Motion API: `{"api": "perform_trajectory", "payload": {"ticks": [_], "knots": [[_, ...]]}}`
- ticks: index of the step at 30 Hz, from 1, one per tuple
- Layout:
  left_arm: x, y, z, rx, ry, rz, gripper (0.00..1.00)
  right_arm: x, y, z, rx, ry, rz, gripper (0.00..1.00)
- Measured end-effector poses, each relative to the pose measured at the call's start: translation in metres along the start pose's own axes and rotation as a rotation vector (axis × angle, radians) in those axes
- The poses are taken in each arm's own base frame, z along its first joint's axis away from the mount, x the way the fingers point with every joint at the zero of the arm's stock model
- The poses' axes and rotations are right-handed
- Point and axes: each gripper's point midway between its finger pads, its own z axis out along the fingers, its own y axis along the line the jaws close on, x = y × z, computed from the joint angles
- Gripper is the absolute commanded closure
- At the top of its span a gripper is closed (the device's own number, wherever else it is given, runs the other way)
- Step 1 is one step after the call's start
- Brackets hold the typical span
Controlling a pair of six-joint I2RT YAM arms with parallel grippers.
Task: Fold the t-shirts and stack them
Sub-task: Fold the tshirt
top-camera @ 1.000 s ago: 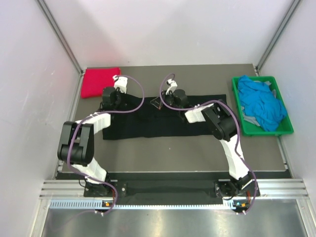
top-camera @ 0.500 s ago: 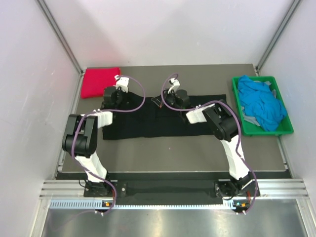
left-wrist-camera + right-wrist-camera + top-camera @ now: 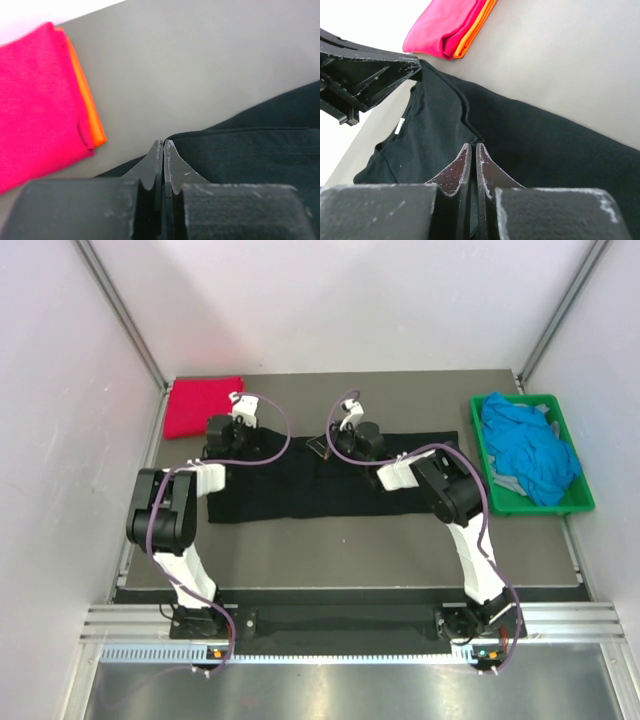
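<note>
A large black t-shirt (image 3: pixel 300 490) lies across the table as a wide folded band. At its far left corner, my left gripper (image 3: pixel 228 435) is shut on the hem (image 3: pixel 163 142). On the shirt's far edge near the middle, my right gripper (image 3: pixel 322 447) is shut, and a crease in the black cloth (image 3: pixel 545 145) runs into its tips (image 3: pixel 472 145). A folded magenta t-shirt (image 3: pixel 203 405) lies on an orange one (image 3: pixel 90 110) at the far left corner. Bright blue t-shirts (image 3: pixel 530 450) are heaped on the right.
A green plastic crate (image 3: pixel 540 510) at the right edge of the table holds the blue heap. The left gripper's body (image 3: pixel 365 65) shows in the right wrist view, close to the shirt's neck. White walls enclose the table on three sides.
My left arm's elbow has swung upright and its gripper has shifted slightly right. The right gripper has barely moved. The black t-shirt lies much as before.
</note>
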Motion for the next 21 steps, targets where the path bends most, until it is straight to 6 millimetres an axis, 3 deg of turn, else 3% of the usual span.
{"api": "perform_trajectory", "payload": {"ticks": [14, 21], "knots": [[0.0, 0.001, 0.002, 0.126, 0.146, -0.108, 1.0, 0.001, 0.002, -0.003, -0.005, 0.028, -0.046, 1.0], [0.021, -0.004, -0.011, 0.161, 0.276, -0.152, 1.0, -0.006, 0.019, -0.016, -0.043, 0.033, -0.06, 1.0]]}}
